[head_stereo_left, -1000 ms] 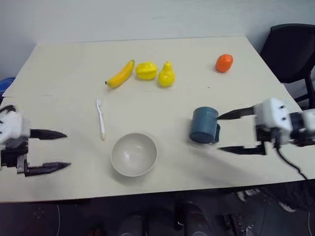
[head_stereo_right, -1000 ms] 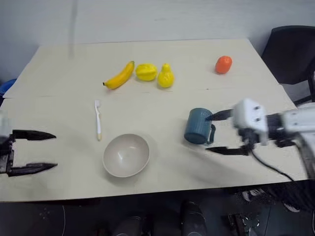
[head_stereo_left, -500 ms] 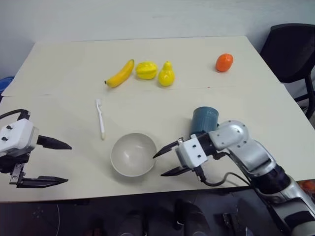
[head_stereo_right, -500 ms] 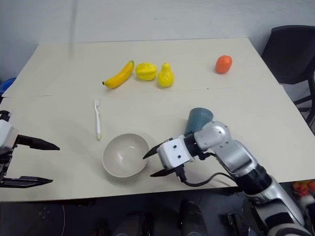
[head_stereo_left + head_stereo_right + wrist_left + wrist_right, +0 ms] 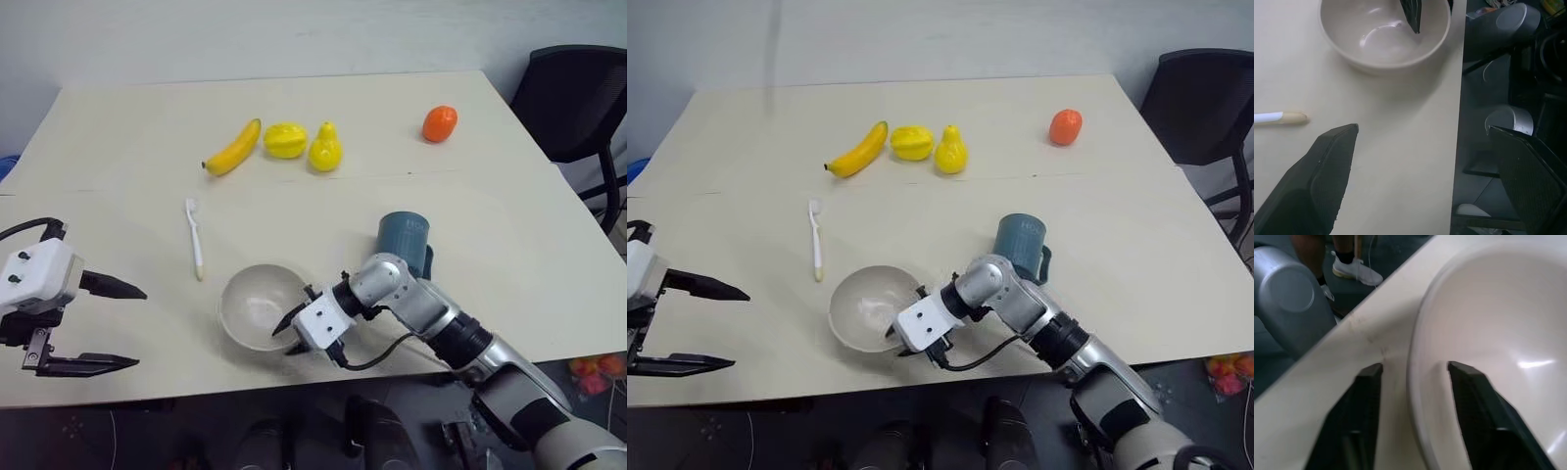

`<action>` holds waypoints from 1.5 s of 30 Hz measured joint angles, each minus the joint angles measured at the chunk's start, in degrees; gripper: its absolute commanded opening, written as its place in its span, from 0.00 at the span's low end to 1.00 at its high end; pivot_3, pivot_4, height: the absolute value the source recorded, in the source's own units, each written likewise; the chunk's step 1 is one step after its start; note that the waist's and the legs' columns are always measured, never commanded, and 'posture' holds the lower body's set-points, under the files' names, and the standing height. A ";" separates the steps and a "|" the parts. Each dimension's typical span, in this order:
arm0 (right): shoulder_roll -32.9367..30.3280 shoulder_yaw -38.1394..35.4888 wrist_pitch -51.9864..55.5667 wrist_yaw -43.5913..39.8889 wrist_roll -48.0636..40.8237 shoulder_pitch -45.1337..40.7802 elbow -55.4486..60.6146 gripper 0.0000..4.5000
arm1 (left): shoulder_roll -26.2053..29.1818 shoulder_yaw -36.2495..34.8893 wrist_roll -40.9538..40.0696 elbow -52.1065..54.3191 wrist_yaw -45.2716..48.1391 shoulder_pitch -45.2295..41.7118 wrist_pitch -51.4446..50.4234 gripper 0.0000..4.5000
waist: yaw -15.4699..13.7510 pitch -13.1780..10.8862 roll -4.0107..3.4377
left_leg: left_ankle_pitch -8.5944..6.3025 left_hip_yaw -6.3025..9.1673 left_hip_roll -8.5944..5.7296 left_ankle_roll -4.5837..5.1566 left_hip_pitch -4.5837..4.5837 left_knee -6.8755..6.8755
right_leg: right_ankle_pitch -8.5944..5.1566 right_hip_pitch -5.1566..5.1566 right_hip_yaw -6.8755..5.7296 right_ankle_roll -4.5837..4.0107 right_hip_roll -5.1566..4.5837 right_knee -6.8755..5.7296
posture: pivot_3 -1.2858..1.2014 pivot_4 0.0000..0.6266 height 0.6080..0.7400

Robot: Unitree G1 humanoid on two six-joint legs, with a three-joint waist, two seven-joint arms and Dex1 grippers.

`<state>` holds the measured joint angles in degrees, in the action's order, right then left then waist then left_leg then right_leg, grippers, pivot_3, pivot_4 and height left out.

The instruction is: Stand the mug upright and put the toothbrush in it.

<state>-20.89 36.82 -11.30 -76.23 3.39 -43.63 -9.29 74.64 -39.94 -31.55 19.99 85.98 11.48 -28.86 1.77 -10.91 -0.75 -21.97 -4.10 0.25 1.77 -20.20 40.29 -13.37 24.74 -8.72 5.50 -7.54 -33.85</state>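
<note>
Now right hand (image 5: 291,338) away from the mug (image 5: 404,246), fingers narrowed astride the bowl (image 5: 238,323) rim.

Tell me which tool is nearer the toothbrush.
Left, narrowly. The left tool hangs open near the table's front edge, off the toothbrush's handle end. The right tool straddles the bowl's near rim.

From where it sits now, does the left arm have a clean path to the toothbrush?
Probably yes. The left gripper stands open at the table's near left edge, and only bare table lies between it and the toothbrush. The bowl, whose rim the right gripper straddles, sits off to the side.
</note>
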 measured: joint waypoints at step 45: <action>-34.93 -54.52 32.12 23.72 -10.29 35.44 12.59 0.84 | -22.23 36.81 4.24 -8.77 -15.13 -43.74 7.96 1.00 | -1.79 -0.03 0.03 | 0.03 -1.02 0.07 0.06 0.71 -0.17 | 0.15 -0.11 1.00 0.12 0.10 -0.14 | 0.52 0.24 1.00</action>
<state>-55.82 -17.70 20.83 -52.51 -6.90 -8.19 3.30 52.42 -3.13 -27.32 11.22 70.85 -32.27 -20.90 -0.02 -10.94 -0.72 -21.93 -5.12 0.32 1.83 -19.49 40.11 -13.22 24.63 -7.72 5.62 -7.44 -33.99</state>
